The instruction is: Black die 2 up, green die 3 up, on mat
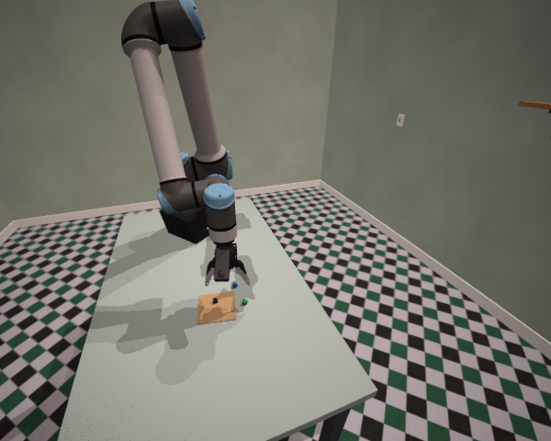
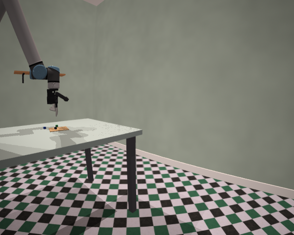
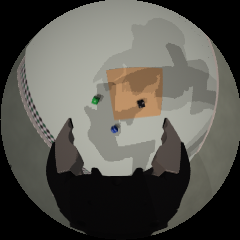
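Observation:
The black die (image 1: 214, 300) (image 2: 55, 128) (image 3: 141, 104) sits on the orange mat (image 1: 216, 313) (image 2: 61, 129) (image 3: 131, 80), near one edge. The green die (image 1: 244, 301) (image 2: 56, 125) (image 3: 95, 100) lies on the table just off the mat's side. The blue die (image 1: 234, 285) (image 2: 44, 127) (image 3: 114, 129) lies on the table off the mat's corner, closest to the arm. My gripper (image 1: 227, 280) (image 2: 55, 111) (image 3: 117, 118) is open and empty. It hangs well above the table, over the blue die. The dice are too small for me to read their top faces.
The dice and mat are on a pale grey table (image 1: 181, 379) (image 2: 101, 130) whose right edge is near the green die. The arm's base (image 1: 185, 225) stands at the table's far end. A wall shelf (image 1: 544, 105) is far off.

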`<state>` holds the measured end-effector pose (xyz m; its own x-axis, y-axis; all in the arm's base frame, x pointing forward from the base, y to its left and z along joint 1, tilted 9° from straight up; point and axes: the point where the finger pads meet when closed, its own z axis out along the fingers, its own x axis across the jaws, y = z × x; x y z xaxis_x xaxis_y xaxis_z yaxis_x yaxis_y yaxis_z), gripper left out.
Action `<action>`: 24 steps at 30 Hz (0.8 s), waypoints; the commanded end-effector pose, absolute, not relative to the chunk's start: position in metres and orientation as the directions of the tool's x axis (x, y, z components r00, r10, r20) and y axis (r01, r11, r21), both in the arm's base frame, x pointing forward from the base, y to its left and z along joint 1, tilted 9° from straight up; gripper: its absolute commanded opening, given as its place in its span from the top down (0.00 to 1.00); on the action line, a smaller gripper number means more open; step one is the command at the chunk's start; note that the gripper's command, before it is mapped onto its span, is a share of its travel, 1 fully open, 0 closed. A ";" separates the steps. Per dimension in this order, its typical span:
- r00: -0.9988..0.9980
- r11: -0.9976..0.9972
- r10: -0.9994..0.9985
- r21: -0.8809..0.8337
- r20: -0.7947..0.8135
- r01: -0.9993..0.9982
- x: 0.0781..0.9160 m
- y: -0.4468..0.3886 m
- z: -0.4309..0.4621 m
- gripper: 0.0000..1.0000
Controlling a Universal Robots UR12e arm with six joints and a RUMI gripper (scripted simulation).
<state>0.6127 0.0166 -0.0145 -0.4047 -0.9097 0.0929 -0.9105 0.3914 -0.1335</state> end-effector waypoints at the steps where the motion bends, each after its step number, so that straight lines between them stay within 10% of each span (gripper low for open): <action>1: -0.294 0.281 -0.950 -0.123 0.104 -0.952 0.616 0.022 -0.015 0.00; 24: 0.403 -0.412 -0.901 -0.025 0.159 -0.911 0.628 0.057 -0.026 0.00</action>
